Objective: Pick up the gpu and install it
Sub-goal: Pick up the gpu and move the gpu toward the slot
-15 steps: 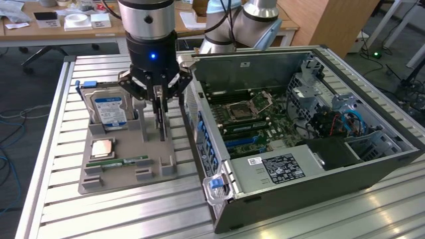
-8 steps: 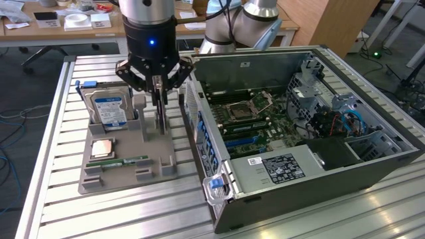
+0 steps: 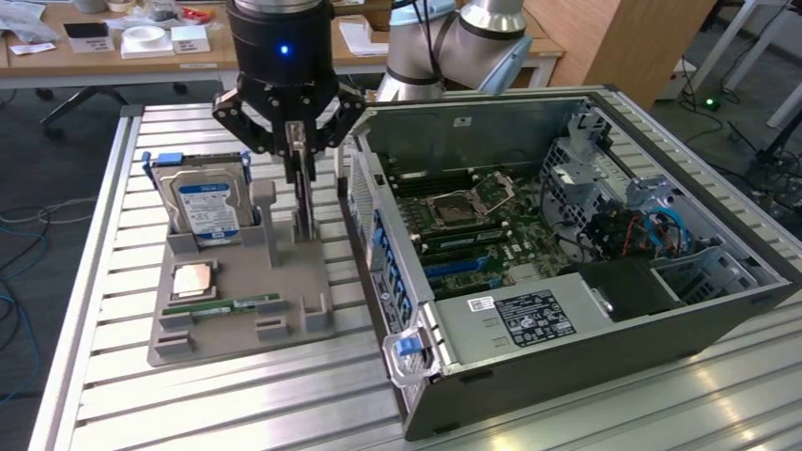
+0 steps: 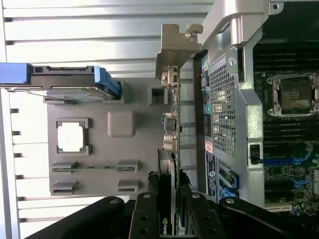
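Note:
The gpu (image 3: 300, 193), a thin dark card, stands on edge over the grey holder tray (image 3: 239, 334), beside the open computer case (image 3: 701, 310). My gripper (image 3: 293, 150) hangs straight above it, shut on the card's upper edge. In the wrist view the fingers (image 4: 148, 209) press on both sides of the gpu (image 4: 171, 127), and its silver bracket (image 4: 175, 50) points away from the camera. Whether the card's lower edge still sits in the tray slot I cannot tell. The motherboard (image 3: 467, 218) lies exposed inside the case.
On the tray are a silver hard drive (image 3: 207, 207) with a blue-white label, a square processor (image 3: 192, 279) and a narrow green memory stick (image 3: 225, 305). The case wall (image 4: 224, 99) is close beside the card. The ribbed metal table (image 3: 113, 395) surrounds the tray.

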Controlling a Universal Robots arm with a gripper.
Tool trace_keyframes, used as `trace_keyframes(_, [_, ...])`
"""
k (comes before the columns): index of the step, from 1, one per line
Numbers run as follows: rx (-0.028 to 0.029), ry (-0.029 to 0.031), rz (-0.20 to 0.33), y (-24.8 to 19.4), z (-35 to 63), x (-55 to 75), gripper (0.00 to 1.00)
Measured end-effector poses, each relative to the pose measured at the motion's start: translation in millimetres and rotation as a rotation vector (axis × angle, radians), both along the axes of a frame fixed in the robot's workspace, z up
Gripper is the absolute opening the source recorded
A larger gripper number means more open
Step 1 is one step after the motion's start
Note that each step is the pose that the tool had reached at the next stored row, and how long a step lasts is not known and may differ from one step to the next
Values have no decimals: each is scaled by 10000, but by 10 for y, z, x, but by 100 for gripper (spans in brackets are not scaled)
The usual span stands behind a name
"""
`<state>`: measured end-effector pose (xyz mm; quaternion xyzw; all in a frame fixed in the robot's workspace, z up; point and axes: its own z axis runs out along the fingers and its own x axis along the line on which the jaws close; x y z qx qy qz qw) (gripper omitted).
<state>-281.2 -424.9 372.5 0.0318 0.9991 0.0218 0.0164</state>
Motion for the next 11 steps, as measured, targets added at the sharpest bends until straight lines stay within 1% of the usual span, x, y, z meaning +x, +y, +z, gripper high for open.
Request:
trace_keyframes(6, [0, -11, 4, 0, 172, 0, 26])
trace_keyframes(11, [-1, -17, 4, 0, 259, 0, 26])
